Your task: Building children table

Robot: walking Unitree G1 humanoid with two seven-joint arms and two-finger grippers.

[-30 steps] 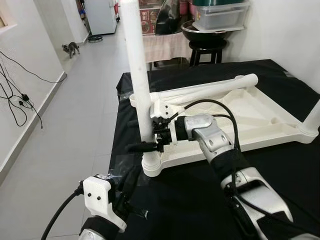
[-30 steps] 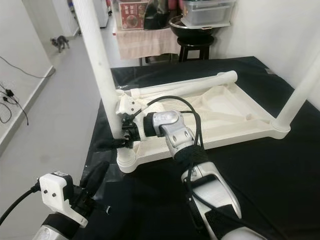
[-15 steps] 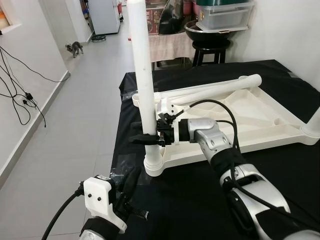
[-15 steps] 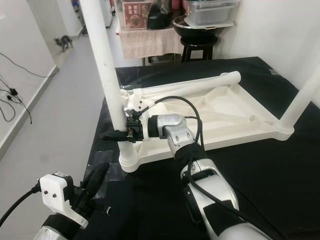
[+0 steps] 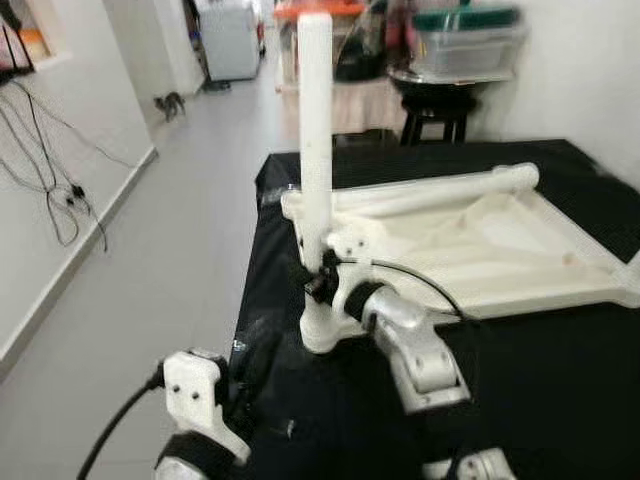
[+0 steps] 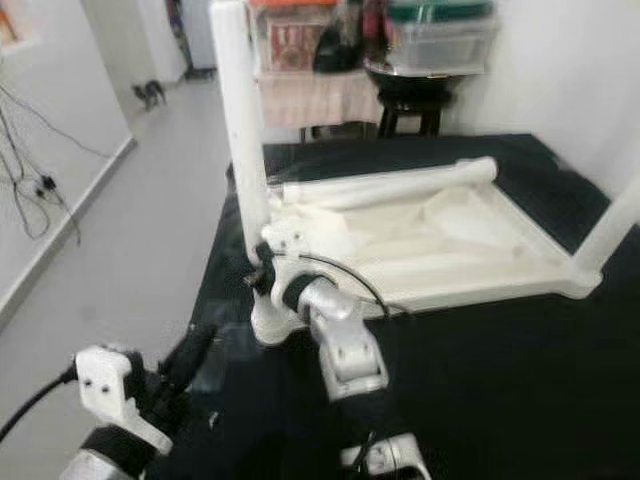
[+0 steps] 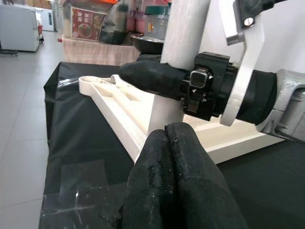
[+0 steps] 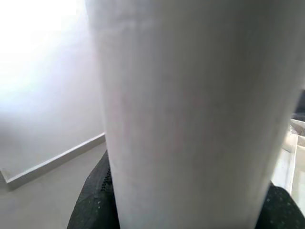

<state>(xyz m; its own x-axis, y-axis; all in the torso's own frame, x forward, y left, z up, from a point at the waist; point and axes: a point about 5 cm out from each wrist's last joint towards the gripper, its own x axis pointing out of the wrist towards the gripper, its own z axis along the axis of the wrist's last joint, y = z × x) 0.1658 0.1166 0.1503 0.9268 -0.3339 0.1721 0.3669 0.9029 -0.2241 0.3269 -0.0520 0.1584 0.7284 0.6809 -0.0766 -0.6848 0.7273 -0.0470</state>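
No writing is legible. The white leg [image 5: 315, 130] stands upright at the upturned tabletop [image 5: 480, 240] corner, right end effector [image 5: 312, 282] clamped around it; left end effector [image 7: 171, 157] clenched, off to the left.

1. Both head views are blurred, so you get soft edges on the upturned table top [image 5: 520, 250] and the clutter at the far wall.
2. The right gripper [image 5: 316, 283] sits against the upright leg [image 5: 315, 150]; its fingers there are too smeared to read.
3. At the right edge, the far-right leg [image 6: 612, 225] is cut off.
4. The small dark shape [image 5: 168, 102] down the corridor is too small to identify.
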